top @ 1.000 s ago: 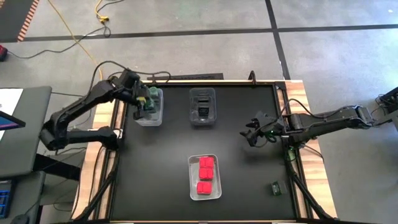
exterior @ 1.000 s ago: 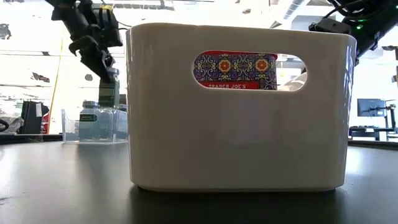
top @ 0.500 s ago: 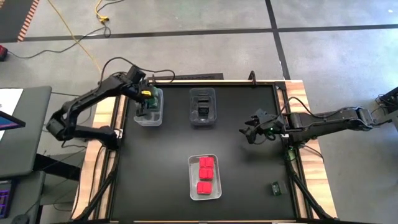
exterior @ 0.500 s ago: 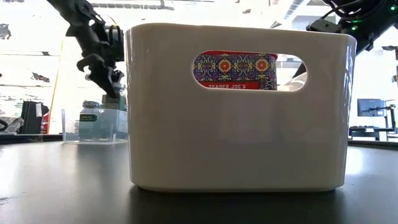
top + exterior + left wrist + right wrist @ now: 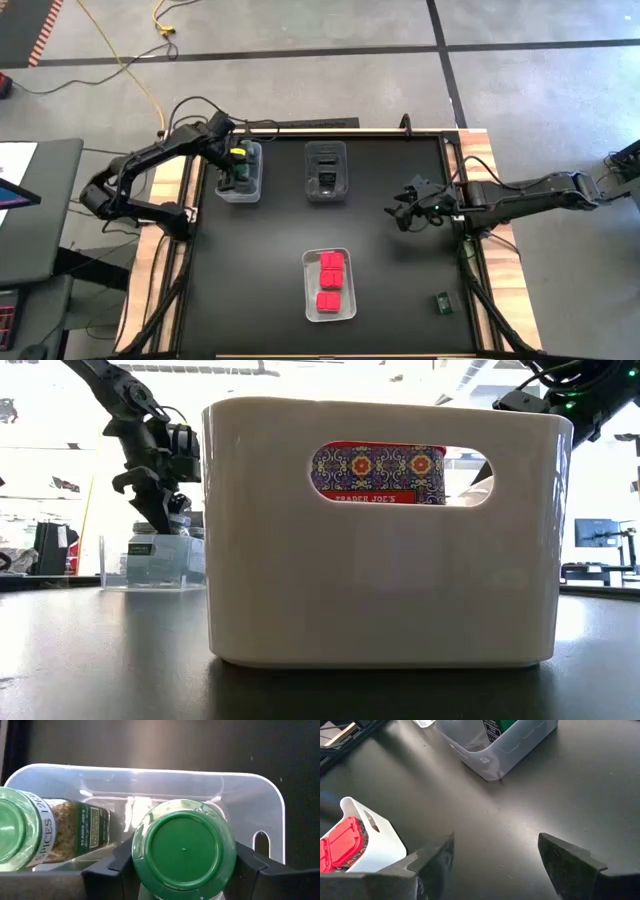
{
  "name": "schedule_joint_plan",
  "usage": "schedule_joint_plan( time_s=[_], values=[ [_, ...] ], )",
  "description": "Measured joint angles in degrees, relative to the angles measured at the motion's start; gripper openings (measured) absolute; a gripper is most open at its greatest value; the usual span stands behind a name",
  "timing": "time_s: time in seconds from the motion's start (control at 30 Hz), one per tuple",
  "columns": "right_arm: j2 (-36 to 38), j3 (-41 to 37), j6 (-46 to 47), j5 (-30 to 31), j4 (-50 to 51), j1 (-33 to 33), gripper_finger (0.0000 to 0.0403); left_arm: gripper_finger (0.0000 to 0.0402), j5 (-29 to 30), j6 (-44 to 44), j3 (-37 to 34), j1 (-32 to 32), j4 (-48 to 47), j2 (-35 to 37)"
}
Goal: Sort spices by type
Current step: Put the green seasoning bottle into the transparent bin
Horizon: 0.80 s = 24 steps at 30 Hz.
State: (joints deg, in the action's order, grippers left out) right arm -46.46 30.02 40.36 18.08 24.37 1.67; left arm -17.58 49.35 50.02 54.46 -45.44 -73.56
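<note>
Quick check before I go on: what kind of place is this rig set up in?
Probably a robotics lab or workshop: a black work table on a taped concrete floor, a yellow cable trailing across it, and monitors on desks in the bright room behind.

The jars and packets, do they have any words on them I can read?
"TRADER JOE'S": on the red packet seen through the white bin's handle hole.
"SPICES": on the standing jar's neck band; more letters follow, cut off.
The smaller print on that jar's label is too blurred to read.

Three red packets; two green-lidded jars; three bins
</note>
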Motion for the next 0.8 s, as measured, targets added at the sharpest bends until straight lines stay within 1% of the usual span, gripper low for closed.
schedule_joint_plan(
  time_s=[0.27,0.47,0.6,0.8],
  values=[
    [0.0,0.0,-0.4,0.0,0.0,0.0,0.0313,0.0200,0.0,-0.4,-0.4,0.0,5.3,0.0],
    [0.0,0.0,-0.5,0.0,0.0,0.0,0.0313,0.0199,0.0,-0.5,-0.5,0.0,5.6,0.0],
    [0.0,0.0,-0.5,0.0,0.0,0.0,0.0313,0.0200,0.1,-0.4,-1.8,0.0,5.7,0.1],
    [0.0,0.0,-0.5,0.0,0.0,0.0,0.0313,0.0201,1.1,-1.1,-3.3,0.0,9.1,0.0]
  ],
)
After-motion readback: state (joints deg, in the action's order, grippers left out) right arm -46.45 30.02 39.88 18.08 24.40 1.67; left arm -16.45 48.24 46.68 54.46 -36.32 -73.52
